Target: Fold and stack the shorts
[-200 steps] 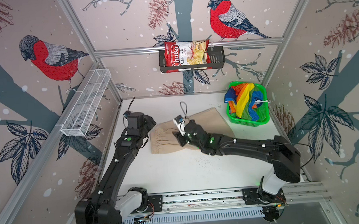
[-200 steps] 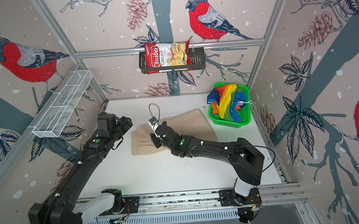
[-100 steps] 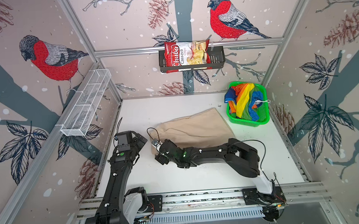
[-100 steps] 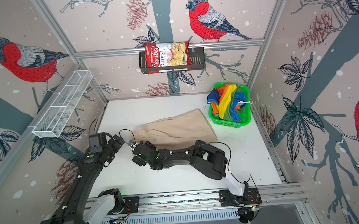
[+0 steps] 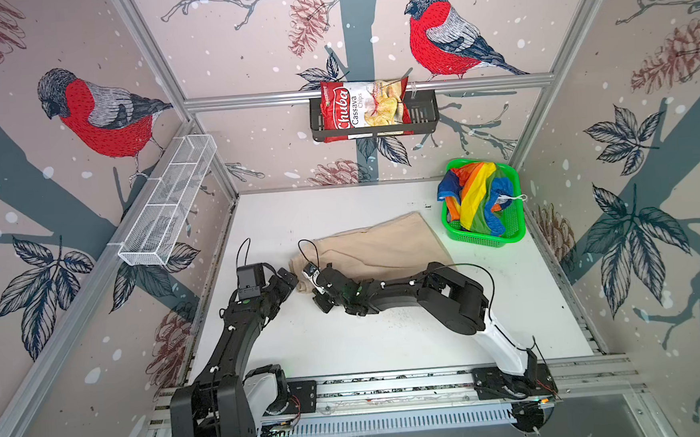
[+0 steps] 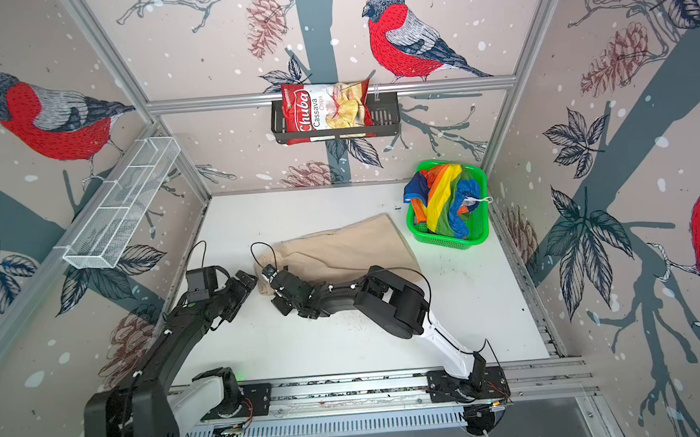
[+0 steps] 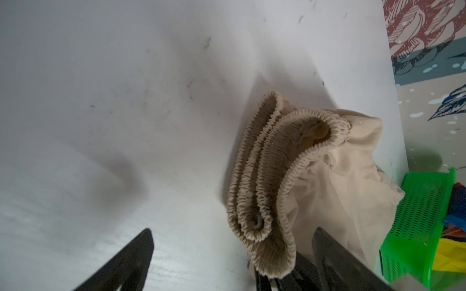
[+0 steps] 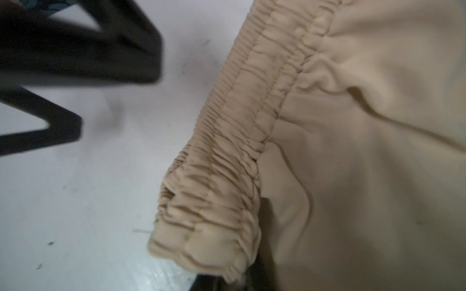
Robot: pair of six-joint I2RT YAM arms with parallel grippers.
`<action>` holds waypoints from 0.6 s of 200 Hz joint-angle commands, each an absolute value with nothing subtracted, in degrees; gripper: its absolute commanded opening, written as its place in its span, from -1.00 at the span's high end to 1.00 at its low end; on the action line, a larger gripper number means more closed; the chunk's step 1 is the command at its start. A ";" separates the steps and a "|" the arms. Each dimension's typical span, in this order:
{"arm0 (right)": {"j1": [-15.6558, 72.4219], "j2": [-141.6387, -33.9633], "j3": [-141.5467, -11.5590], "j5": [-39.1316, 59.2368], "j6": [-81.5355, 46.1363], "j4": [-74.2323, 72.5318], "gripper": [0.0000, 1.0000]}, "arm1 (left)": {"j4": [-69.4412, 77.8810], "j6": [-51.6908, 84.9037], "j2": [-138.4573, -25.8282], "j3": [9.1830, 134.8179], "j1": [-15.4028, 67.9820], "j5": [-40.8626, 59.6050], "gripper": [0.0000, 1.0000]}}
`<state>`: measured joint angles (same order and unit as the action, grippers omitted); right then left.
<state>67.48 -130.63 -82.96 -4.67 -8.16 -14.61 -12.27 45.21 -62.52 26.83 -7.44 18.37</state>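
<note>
In both top views the white table [image 5: 347, 344] fills the floor of a booth whose walls [image 5: 645, 97] are papered with red-breasted birds, pine cones and leaves. The tabletop is scuffed and speckled with dark crumbs. A white wire rack [image 5: 168, 205] hangs on the left wall, and a black shelf [image 5: 425, 115] on the back wall holds a bag of chips [image 5: 364, 108].

The beige shorts [image 5: 383, 246] lie flat near the middle of the table, with the waistband toward the left. The rainbow shorts [image 5: 476, 199] sit crumpled in the green basket [image 5: 487, 240] at the back right corner (a white drawstring hangs over its rim).

The left claw [image 5: 289, 279] hovers just beside the waistband with its jaws spread wide and nothing between them. The right claw [image 5: 307, 288] is at the near corner of the waistband, and in the left wrist view its jaws look pinched on that gathered edge.
</note>
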 commanded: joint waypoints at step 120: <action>63.64 -125.13 -72.40 13.54 -17.57 -27.64 0.90 | 7.43 52.03 -73.21 23.10 0.04 21.80 -0.79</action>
<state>63.94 -126.30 -72.95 10.55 -16.40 -24.49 5.06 51.05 -70.94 22.63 -0.97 23.53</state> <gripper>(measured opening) 0.095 0.921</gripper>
